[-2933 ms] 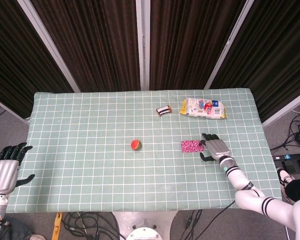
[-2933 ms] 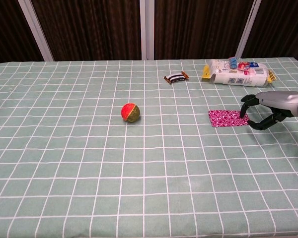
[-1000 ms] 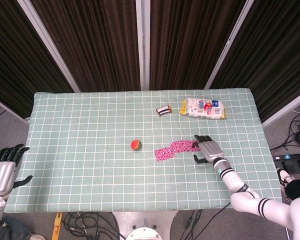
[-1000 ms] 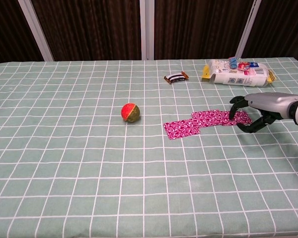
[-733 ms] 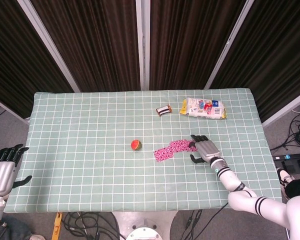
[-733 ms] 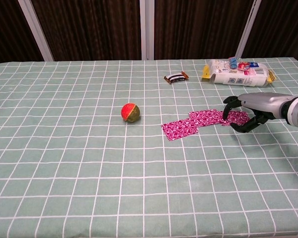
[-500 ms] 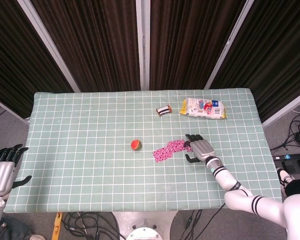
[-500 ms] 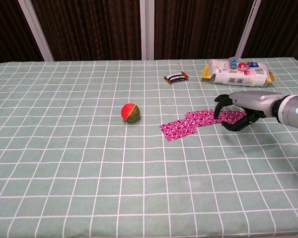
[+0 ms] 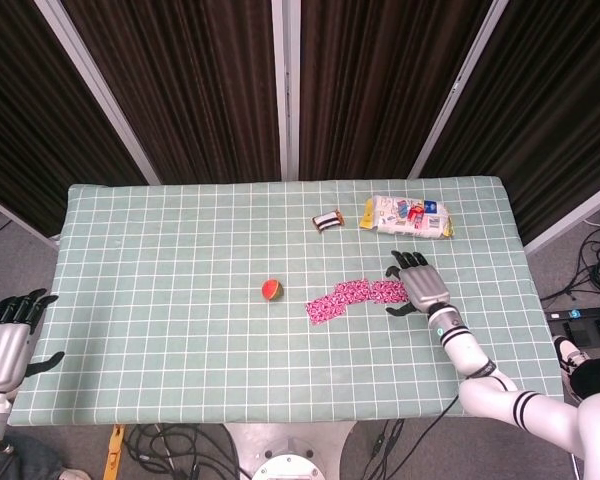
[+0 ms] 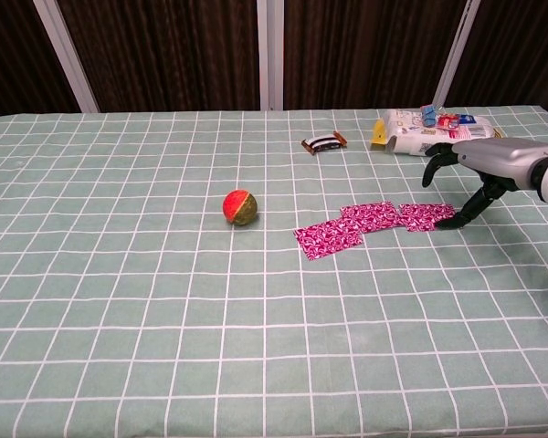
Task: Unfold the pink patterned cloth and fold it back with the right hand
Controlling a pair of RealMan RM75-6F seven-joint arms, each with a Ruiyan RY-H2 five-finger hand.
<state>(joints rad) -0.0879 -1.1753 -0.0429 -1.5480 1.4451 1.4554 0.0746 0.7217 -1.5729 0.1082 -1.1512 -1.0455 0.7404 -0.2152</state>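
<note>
Cloth (image 10: 373,225) now spread as long strip mid-table, toward right edge. Right hand (image 10: 472,176) has lifted off cloth's right end, fingers spread, holding nothing; thumb tip near cloth. Unfolding looks done; fold-back pending. Left hand (image 9: 2,340) idle off near-left corner, fingers apart.
</note>
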